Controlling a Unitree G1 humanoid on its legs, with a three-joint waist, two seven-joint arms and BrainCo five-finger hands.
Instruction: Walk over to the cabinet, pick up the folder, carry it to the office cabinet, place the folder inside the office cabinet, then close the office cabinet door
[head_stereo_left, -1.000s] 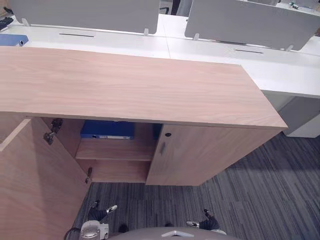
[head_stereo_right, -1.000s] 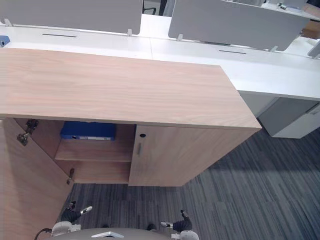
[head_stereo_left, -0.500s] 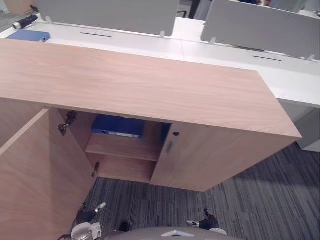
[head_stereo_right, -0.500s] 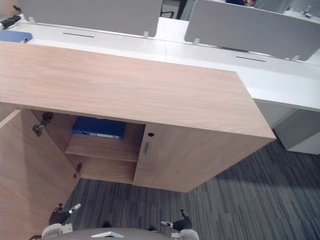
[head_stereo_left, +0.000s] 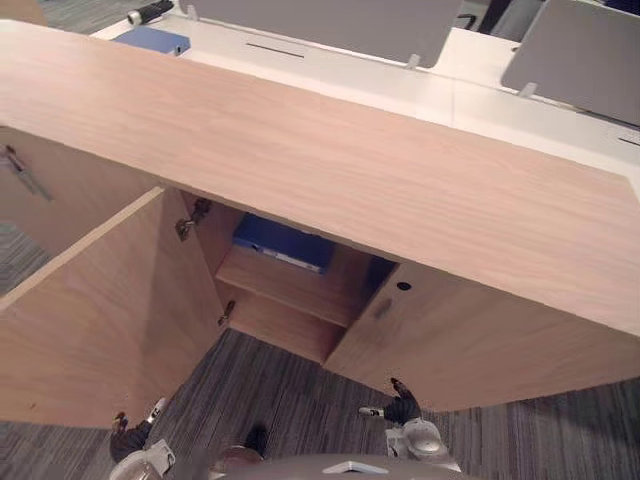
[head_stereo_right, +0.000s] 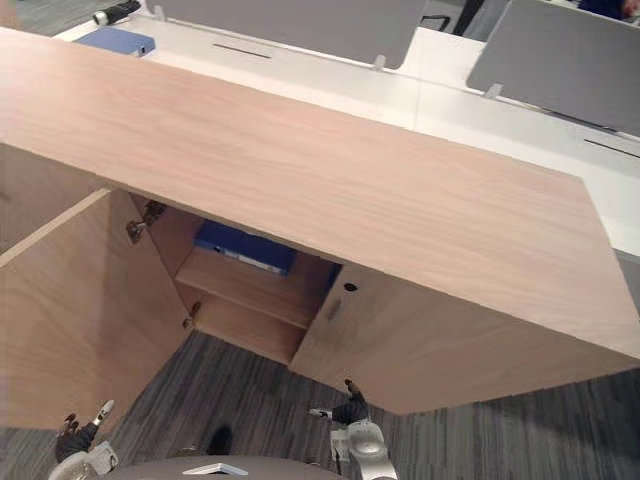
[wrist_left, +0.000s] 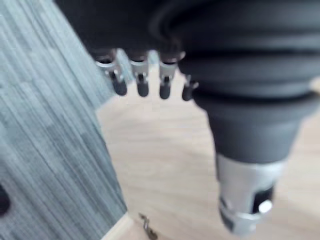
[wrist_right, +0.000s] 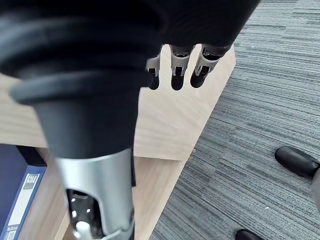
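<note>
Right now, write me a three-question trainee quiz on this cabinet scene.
1. True or false: a blue folder lies on a shelf inside the cabinet.
2. The cabinet door on the robot's left is: A) open, B) closed, C) missing.
3. Fill in: the left robot hand and the right robot hand each hold ____.
Key: 1 true; 2 A; 3 nothing.
</note>
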